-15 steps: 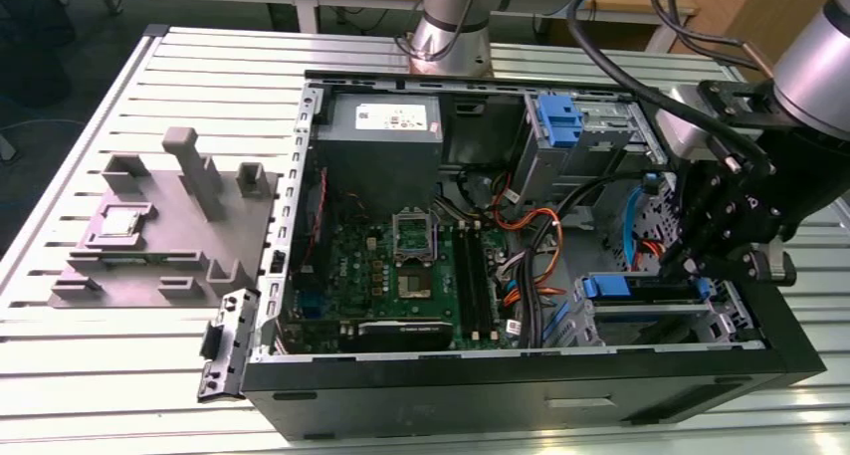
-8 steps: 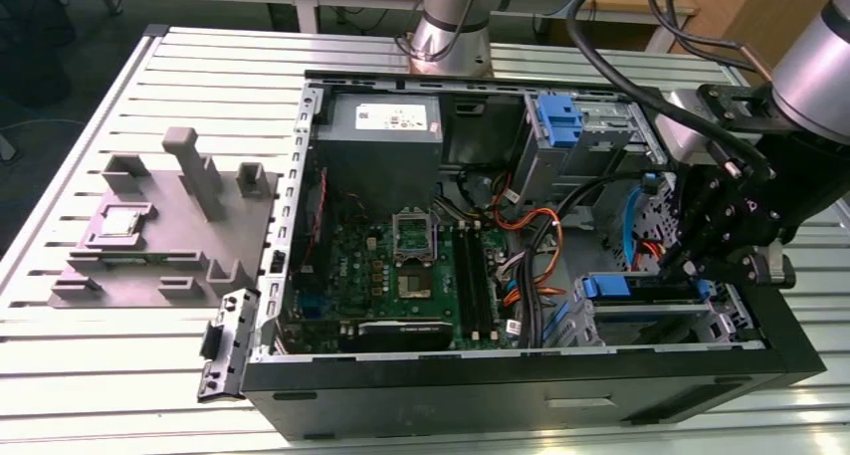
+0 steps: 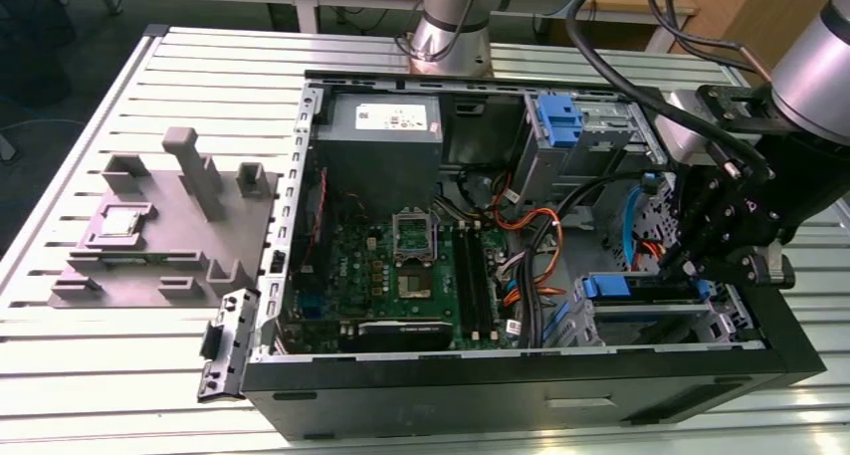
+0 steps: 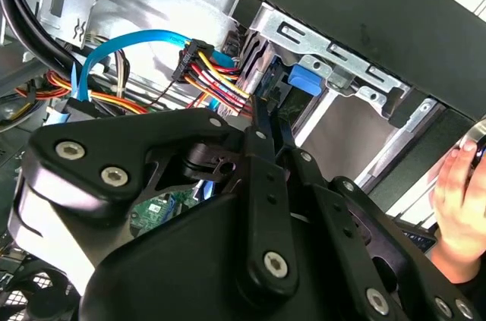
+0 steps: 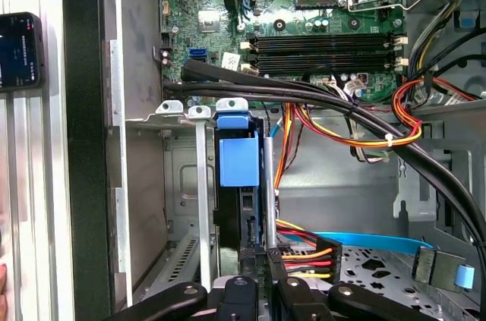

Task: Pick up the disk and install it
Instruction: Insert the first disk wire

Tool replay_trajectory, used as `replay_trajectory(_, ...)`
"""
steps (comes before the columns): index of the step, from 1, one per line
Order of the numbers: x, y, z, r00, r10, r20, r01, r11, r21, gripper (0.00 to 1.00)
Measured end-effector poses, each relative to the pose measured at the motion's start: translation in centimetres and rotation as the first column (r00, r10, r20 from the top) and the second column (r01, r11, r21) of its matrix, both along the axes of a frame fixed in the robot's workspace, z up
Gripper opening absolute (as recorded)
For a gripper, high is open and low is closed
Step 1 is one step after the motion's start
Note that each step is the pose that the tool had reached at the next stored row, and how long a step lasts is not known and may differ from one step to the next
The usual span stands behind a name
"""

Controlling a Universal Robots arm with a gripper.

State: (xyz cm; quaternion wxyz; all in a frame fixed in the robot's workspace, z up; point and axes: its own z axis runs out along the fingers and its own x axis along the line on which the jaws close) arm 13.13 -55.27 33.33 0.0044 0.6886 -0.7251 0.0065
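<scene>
The disk (image 3: pixel 624 288) lies in the drive cage at the front corner of the open computer case (image 3: pixel 531 375), on the exterior view's right. Its blue carrier end faces the motherboard. In both wrist views the blue carrier tab (image 5: pixel 237 158) (image 4: pixel 307 78) sits between the cage's metal rails. My gripper (image 3: pixel 675 268) hangs just over that cage. Its two thin black fingers (image 4: pixel 262 120) lie close together, shut, with their tips right beside the blue tab. I cannot tell whether they touch the disk.
Orange, yellow and blue cables (image 5: pixel 357 135) run close past the cage. A grey power supply box (image 3: pixel 382 126) and a blue latch piece (image 3: pixel 560 121) sit at the case's far side. A grey fixture (image 3: pixel 166 226) stands on the table. A person's hand (image 4: pixel 456 192) is beside the case.
</scene>
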Motion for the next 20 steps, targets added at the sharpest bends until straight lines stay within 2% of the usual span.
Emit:
replay_trajectory(9,0.00,-0.04,0.24,1.0000,-0.002,0.0000,0.002,1.0000,-0.0002,0.17)
replay_trajectory(20,-0.02,-0.14,-0.13,1.0000,-0.001,0.0000,0.001,1.0000,0.0005,0.17)
